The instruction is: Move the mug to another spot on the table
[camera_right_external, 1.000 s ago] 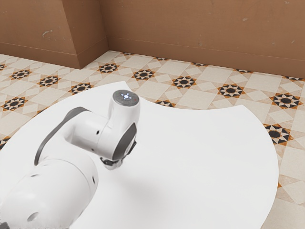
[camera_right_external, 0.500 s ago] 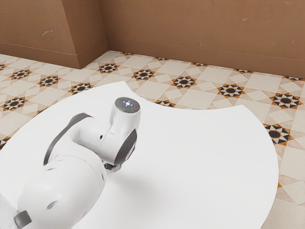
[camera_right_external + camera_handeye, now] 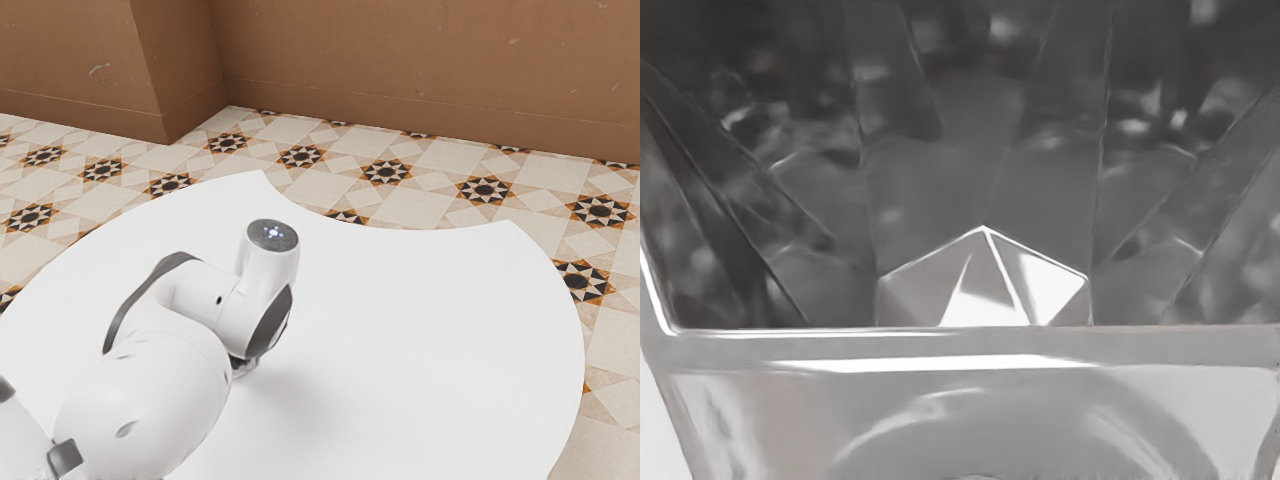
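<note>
In the wrist view, the mug [image 3: 980, 270] sits right under my hand. It is a grey, glassy vessel with faceted walls that meet at a pointed bottom. Its rim [image 3: 960, 345] crosses the view, with a curved part of the mug below it. In the exterior view, my white arm bends low over the white table [image 3: 450, 320]. Just a dark sliver of my gripper [image 3: 244, 364] sticks out under the wrist. The arm's bulk hides the mug there.
The round white table has a notch cut into its far edge [image 3: 340, 215]. Beyond it are a patterned tile floor [image 3: 480, 185] and brown walls [image 3: 420, 50]. The tabletop on the exterior view's right of the arm is bare.
My arm has sunk lower and shifted slightly toward the exterior view's right and front. The lit wrist joint sits lower than a second ago.
</note>
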